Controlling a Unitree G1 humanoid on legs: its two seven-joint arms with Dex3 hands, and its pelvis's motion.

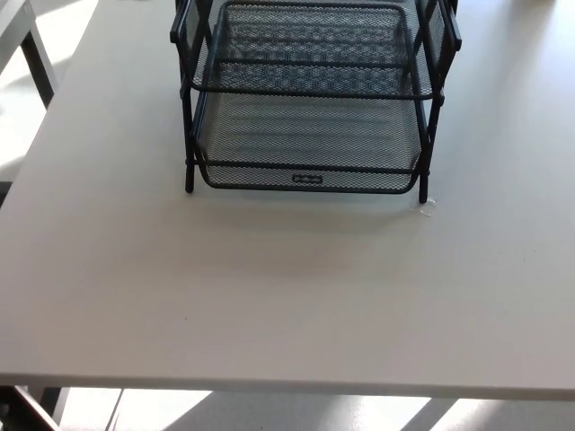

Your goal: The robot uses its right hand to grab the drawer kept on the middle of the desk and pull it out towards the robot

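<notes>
While neither of my hands shows in the head view, their state beyond telling, black wire-mesh stacked drawer tray upright at the far middle of the pale grey desk, lowest mesh drawer level with the frame's front legs

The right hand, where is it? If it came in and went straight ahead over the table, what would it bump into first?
Neither hand shows in the head view, so its aim cannot be told. Going straight ahead over the bare table, it would probably first meet the front edge of the bottom mesh drawer in the black rack.
</notes>
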